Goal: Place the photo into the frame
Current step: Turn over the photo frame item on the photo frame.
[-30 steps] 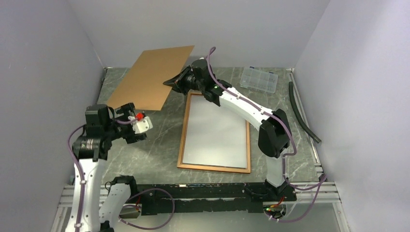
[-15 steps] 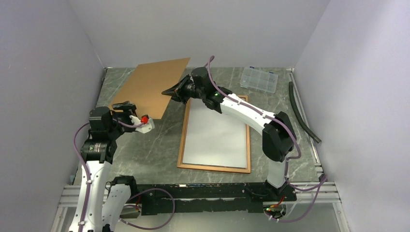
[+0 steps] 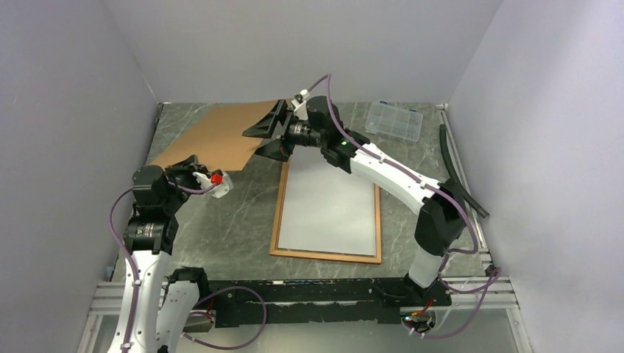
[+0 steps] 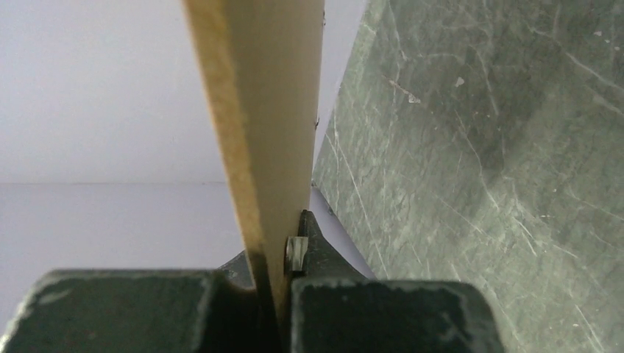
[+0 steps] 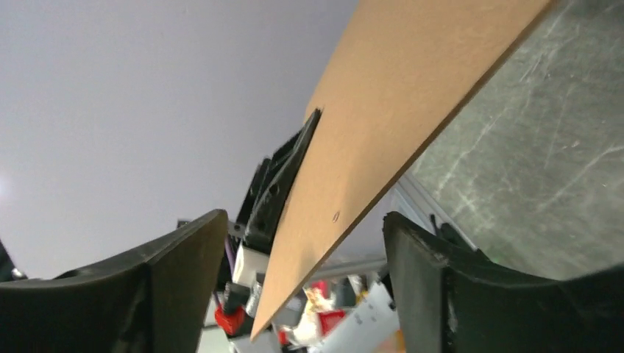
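The frame [image 3: 277, 213], with its thin reddish-orange border, lies flat on the table right of centre. A flat white rectangle [image 3: 327, 206] fills it, as far as I can tell the photo with its plain back up. A brown backing board [image 3: 213, 136] slants above the back left of the table. My left gripper [image 3: 190, 163] is shut on its near left corner; the left wrist view shows the board [image 4: 257, 110] edge-on, pinched in the gripper [image 4: 283, 272]. My right gripper [image 3: 263, 137] is open at the board's right edge. The board [image 5: 412, 81] passes between its spread jaws [image 5: 303, 220] unclamped.
A small clear compartment box [image 3: 394, 120] sits at the back right. A black hose [image 3: 460, 173] runs along the right edge. Grey walls close in the left, back and right sides. A metal rail [image 3: 294, 290] with the arm bases crosses the near edge.
My left gripper has shut on the board's near corner. My right gripper has opened and let go of the board's right edge. The board has shifted a little.
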You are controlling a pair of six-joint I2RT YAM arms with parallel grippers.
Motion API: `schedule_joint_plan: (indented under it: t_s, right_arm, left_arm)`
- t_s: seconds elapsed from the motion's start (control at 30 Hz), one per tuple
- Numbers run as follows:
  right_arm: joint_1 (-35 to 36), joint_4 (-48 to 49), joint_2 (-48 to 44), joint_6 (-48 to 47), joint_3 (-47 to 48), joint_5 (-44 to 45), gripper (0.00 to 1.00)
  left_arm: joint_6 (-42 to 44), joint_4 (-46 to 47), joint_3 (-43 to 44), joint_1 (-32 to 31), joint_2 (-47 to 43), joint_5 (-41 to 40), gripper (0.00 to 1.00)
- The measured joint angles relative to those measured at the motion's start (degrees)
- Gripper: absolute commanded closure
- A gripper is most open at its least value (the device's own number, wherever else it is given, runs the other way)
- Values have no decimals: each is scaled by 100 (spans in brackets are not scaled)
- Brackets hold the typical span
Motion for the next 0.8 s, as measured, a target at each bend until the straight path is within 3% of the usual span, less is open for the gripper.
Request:
schedule_joint_plan:
  t_s: [0.03, 0.13, 0.3, 0.43, 0.57, 0.8]
  right_arm:
    - [-26, -31, -63, -140, 7, -103, 3]
    - [-195, -483, -179, -1029, 286, -699, 0]
    - [-566, -2474, -240, -3945, 1576, -1502, 0]
    - [-605, -3609, -1038, -6553, 1547, -881, 0]
    - [-538, -3786, -2017, -8542, 831, -273, 0]
    - [-516, -3880, -2474, -10585, 278, -52, 1]
  left_arm:
    - [-39, -7, 2, 0, -24, 4, 97]
    - [-107, 2, 9, 0, -101, 44, 97]
    - [-365, -431, 505, 0, -39, 238, 97]
    - [-610, -1292, 1447, 0, 175, 660, 97]
    - [-671, -2218, 2225, 0, 317, 1259, 97]
    - [-144, -4061, 2957, -2, 490, 1993, 97]
